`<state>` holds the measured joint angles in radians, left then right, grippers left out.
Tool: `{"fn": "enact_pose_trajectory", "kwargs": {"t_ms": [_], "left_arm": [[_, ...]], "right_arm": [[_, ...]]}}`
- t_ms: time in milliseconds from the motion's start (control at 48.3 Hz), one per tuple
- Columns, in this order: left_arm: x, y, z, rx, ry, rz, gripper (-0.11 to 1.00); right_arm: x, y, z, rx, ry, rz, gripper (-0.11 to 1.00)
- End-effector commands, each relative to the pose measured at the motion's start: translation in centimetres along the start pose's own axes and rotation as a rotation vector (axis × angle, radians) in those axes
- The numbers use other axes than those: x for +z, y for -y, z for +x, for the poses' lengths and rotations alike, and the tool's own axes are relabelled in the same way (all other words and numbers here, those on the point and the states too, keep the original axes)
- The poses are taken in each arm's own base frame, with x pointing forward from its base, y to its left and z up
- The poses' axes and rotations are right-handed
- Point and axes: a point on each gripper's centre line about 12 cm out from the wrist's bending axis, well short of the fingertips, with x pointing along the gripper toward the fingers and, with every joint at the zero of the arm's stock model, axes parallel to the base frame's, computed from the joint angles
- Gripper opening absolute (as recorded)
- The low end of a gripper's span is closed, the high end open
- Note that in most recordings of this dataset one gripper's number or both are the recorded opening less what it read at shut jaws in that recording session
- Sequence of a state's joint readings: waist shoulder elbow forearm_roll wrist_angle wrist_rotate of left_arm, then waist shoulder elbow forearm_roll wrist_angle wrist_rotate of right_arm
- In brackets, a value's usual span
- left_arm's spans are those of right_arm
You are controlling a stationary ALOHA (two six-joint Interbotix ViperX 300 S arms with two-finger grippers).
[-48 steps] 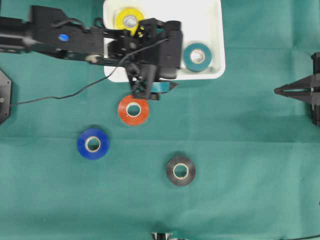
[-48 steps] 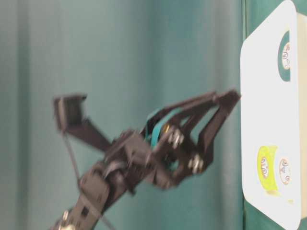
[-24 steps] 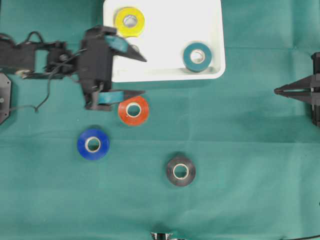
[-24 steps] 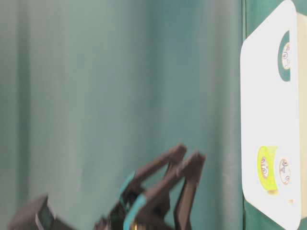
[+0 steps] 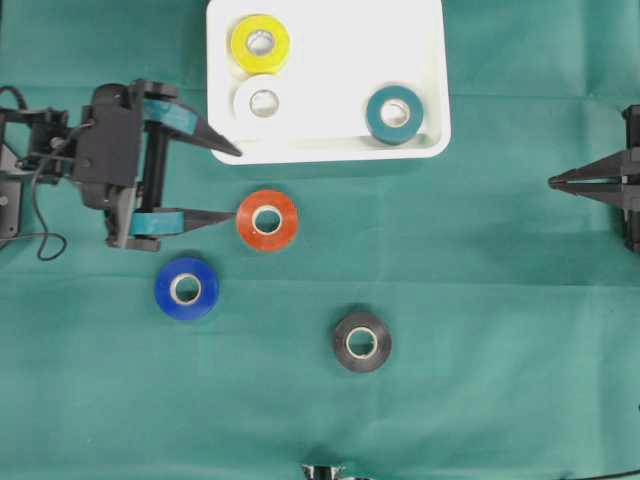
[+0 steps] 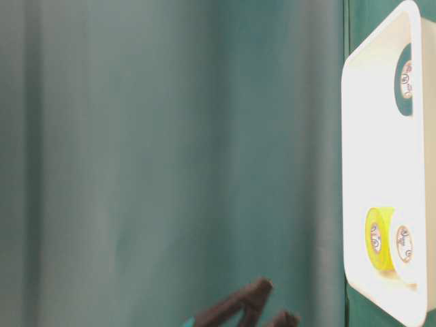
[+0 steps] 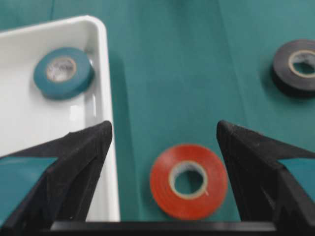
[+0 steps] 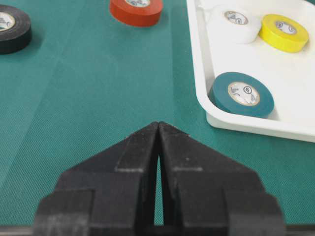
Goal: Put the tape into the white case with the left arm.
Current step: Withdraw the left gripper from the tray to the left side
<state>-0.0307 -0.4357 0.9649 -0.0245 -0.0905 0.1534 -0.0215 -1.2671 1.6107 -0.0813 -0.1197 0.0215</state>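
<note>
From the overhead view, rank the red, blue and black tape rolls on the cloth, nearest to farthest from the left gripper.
1. Red roll, touching or just past the lower fingertip of the left gripper.
2. Blue roll, below the gripper.
3. Black roll, far off toward the lower right.

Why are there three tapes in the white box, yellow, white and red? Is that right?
Almost. The white case holds three rolls, but the third is the teal tape, not red. The yellow tape and white tape are inside. The overhead view shows the red tape lying outside on the green cloth.
</note>
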Motion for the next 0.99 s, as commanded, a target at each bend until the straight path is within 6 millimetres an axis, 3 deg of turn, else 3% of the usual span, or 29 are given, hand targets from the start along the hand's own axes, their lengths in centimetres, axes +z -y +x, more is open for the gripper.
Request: {"fn": "enact_pose_trajectory", "kwargs": {"t_ms": [0, 352, 974], "left_arm": [[0.2, 0.1, -0.9, 0.0, 0.034, -0.021, 0.87], [-1.4, 0.5, -3.7, -0.005, 0.065, -0.036, 0.87], [-2.3, 1.1, -3.6, -0.025, 0.035, -0.039, 0.87]], "right_arm": [[0.3, 0.0, 0.1, -0.001, 0.003, -0.001, -0.09], [0.3, 0.0, 0.1, -0.001, 0.005, -0.003, -0.09], [0.3, 0.0, 0.1, -0.001, 0.003, -0.003, -0.09]]}}
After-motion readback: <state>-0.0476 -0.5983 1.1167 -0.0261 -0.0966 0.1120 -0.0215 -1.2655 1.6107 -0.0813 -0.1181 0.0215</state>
